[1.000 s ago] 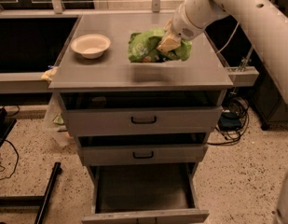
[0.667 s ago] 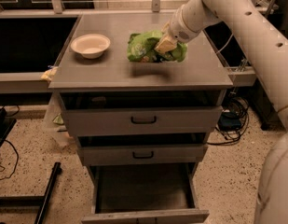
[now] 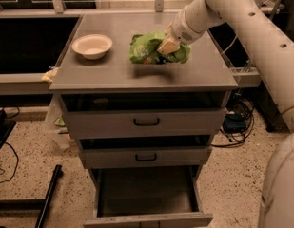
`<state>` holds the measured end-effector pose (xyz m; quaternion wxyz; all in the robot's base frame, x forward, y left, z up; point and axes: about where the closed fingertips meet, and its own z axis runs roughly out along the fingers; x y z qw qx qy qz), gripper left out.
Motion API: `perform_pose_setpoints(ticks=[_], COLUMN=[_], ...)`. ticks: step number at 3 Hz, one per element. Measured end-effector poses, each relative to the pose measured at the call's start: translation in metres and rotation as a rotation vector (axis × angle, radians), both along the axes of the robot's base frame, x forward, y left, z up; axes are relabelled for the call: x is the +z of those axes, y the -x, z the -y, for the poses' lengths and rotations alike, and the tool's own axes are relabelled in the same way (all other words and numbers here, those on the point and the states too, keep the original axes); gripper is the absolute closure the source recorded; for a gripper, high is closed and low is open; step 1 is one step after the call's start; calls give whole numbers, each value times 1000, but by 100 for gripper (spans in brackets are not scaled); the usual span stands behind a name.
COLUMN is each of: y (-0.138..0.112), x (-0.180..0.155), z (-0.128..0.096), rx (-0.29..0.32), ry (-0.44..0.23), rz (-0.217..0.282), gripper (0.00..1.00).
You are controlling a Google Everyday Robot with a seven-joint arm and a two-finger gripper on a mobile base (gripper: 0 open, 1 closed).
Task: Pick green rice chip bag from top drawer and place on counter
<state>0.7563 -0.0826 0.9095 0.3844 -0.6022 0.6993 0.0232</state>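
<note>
Green rice chip bag (image 3: 147,50) sits right of centre in the upper half of the frame, over the right-hand part of the counter (image 3: 113,75). Its long axis runs left to right, and a dark shadow lies on the slab just under it. It appears to hang slightly clear of the surface, though its lower edge may already be touching. The gripper (image 3: 168,46) is releasing the green rice chip bag at its right portion. It reaches in from the upper right on the white arm (image 3: 241,18), so most of the bag extends leftward from the fingers. The next move should be to finish the release.

A white bowl (image 3: 92,45) stands well apart to the left on the same counter, with nothing visible in it. Below, the top drawer (image 3: 145,121) is out a little, its inside dark. The bottom drawer (image 3: 146,194) is pulled far out and shows no contents.
</note>
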Motion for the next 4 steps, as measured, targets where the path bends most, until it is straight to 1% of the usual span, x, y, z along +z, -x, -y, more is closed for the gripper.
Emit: perform_pose_setpoints(ticks=[2, 3, 4], y=[0, 0, 0], x=[0, 0, 0], z=[0, 0, 0], rx=[0, 1, 1], ry=[0, 0, 0], rz=[0, -1, -1], gripper=[13, 0, 0])
